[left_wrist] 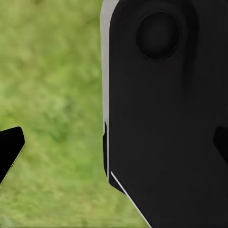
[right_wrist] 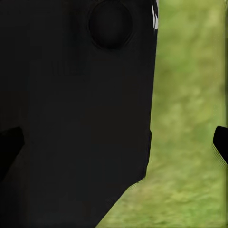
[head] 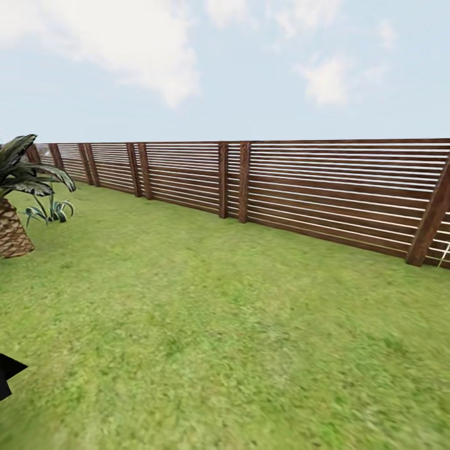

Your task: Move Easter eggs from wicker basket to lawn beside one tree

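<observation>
Head view, nearest the camera: a small black pointed part (head: 9, 372) juts in at the lower left edge, over the grass; too little of it shows to say which piece of the robot it is.

The lawn (head: 225, 325) takes up the whole lower half of the head view, bright green and mottled, running flat up to the fence. The fence (head: 300, 187) is brown, made of horizontal slats between darker posts, and crosses the view from the far left to the right edge, where it stands closest. Above it is pale blue sky with white clouds.

At the left edge, a palm (head: 14, 212) with a scaly brown trunk and dark drooping fronds stands on the grass. Just beside it, toward the fence, is a small spiky green plant (head: 51, 211).

Left wrist view: a large black robot body part (left_wrist: 166, 118) with a round recess near its upper end covers most of the picture. Blurred grass (left_wrist: 52, 95) shows past it. One dark fingertip (left_wrist: 10, 147) of the left pincer sits at one edge, another at the opposite edge against the black body. The tips are wide apart, nothing between them.

Right wrist view: the same kind of black body (right_wrist: 76, 114) in front, grass (right_wrist: 190, 118) beside it. One fingertip (right_wrist: 221, 142) of the right pincer sits at the edge over the grass, the other dimly at the opposite edge. Spread, holding nothing.
</observation>
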You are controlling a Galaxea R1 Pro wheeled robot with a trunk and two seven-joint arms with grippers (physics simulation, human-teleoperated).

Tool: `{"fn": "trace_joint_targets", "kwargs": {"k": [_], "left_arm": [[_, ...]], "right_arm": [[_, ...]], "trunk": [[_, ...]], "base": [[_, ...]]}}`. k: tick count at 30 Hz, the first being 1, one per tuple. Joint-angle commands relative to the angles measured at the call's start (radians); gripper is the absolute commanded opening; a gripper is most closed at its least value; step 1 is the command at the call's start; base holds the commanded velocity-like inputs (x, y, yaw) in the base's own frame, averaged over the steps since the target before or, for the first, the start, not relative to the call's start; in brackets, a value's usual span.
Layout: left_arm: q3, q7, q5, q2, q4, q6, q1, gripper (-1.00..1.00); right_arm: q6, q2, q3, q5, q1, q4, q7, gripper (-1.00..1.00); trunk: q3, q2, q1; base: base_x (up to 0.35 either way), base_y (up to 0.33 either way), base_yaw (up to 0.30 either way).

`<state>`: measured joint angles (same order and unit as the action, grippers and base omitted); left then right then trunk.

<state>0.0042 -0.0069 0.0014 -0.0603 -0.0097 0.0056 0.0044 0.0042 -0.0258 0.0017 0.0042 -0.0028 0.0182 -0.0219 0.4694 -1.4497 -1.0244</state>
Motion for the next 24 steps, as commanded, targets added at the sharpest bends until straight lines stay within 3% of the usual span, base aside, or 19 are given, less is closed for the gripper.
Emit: {"fn": "trace_joint_targets", "kwargs": {"k": [1,24], "left_arm": [[0.0,-0.001,0.0,0.0,-0.001,0.001,0.0,1.0],[0.0,-0.001,0.0,0.0,-0.001,0.001,0.0,1.0]], "right_arm": [[0.0,0.0,0.001,0.0,-0.001,0.0,-0.002,1.0],[0.0,0.0,0.0,0.0,-0.001,0.0,-0.001,1.0]], "trunk": [[0.001,0.0,-0.001],[0.001,0.0,-0.001]], "base": [[0.334,0.0,0.0],[0.334,0.0,0.0]]}}
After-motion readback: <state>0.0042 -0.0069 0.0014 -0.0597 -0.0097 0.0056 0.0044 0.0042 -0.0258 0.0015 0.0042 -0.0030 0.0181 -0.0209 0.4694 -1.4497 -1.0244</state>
